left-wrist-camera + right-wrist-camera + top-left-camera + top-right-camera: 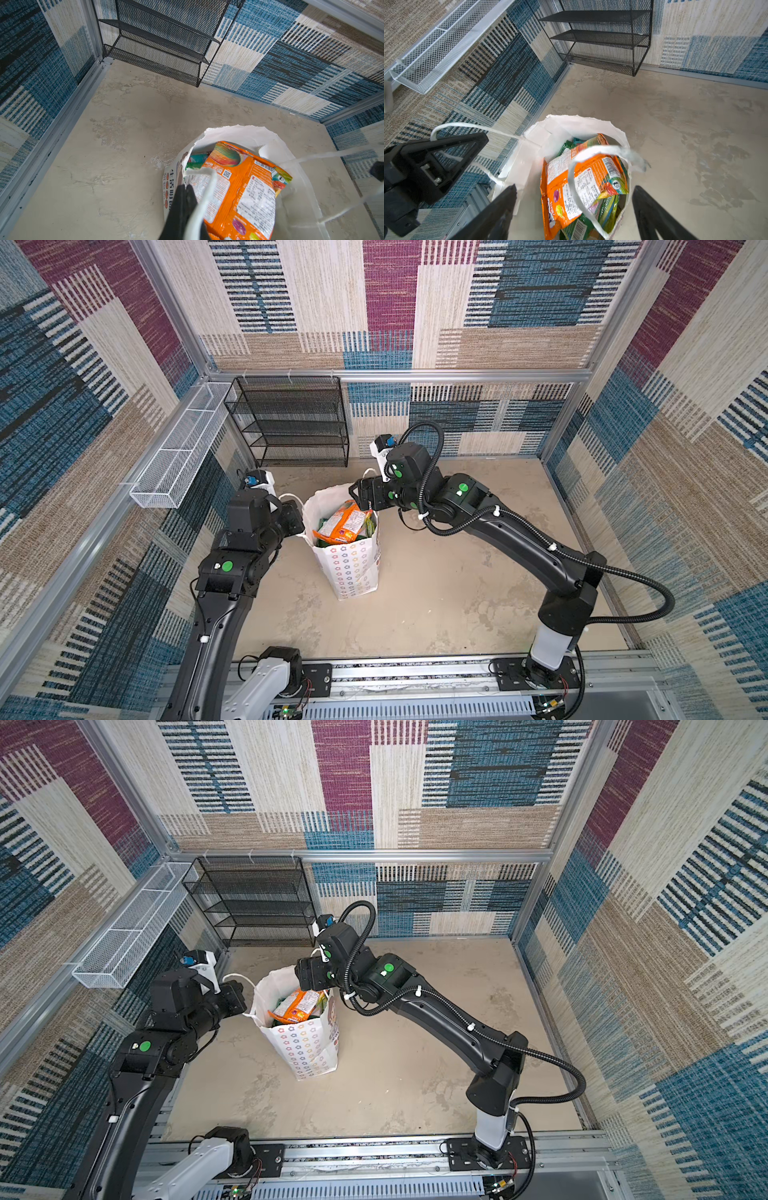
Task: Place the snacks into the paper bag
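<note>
The white paper bag (353, 568) (307, 1048) stands upright mid-floor, mouth open. Inside it lie the snacks: an orange packet (343, 524) (239, 187) (550, 193) on top, with green ones (608, 209) and a teal one (197, 159) under it. My left gripper (300, 526) (185, 187) is shut on the bag's left cord handle (207, 191). Over the bag's right rim, my right gripper (361, 499) (574, 188) is open with the right cord handle between its fingers. The right cord handle (571, 176) stands up from the rim.
A black wire-mesh rack (291, 423) stands against the back wall behind the bag. A white wire-mesh basket (178, 448) is fixed along the left wall. Carpeted walls close in three sides, and the arms' mounting rail (415, 672) runs along the front.
</note>
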Robot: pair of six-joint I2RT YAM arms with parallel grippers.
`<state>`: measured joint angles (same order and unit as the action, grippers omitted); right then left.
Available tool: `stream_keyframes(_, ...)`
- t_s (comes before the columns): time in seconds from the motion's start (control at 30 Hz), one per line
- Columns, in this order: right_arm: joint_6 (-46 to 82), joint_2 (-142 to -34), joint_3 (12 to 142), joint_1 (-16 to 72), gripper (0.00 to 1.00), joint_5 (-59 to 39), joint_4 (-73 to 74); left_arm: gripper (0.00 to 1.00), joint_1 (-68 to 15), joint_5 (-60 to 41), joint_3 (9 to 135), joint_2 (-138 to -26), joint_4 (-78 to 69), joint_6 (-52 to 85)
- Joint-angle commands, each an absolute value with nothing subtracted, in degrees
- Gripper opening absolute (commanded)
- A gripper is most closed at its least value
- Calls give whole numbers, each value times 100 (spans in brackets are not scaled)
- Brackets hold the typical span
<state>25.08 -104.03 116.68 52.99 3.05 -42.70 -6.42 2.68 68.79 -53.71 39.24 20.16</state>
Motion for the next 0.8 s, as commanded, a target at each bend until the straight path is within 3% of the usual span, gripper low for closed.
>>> stream_keyframes(0.0, 2623, -10722, 11865, 5128, 80, -318, -3947, 2, -638, 324, 6899, -5394, 3716, 1916)
stream_keyframes(0.07, 2594, -10936, 12015, 4992, 67, -744, -3799, 2, -642, 337, 6929, -5388, 3727, 1928)
stream_keyframes(0.17, 2577, -11141, 12349, 4900, 30, -1136, -3671, 4, -642, 328, 6956, -5370, 3687, 2004)
stream_keyframes(0.27, 2403, -11061, 12515, 4903, 5, -1474, -3455, 3, -642, 218, 7208, -5493, 3825, 2127)
stream_keyframes(0.33, 2189, -10817, 12401, 4890, 0, -1868, -3142, 0, -642, -71, 7468, -5643, 3904, 2200)
stream_keyframes(0.5, 2079, -10164, 11784, 4523, 0, -2410, -2445, 0, -695, -1609, 8455, -6417, 3860, 2725)
stream_keyframes(0.6, 2273, -10147, 12094, 4150, 0, -2835, -2538, 0, -941, -1693, 9300, -6814, 3863, 2781)
stream_keyframes(0.77, 1901, -9779, 12068, 4087, 0, -2296, -2700, 0, -1485, -1095, 9963, -6983, 3807, 2711)
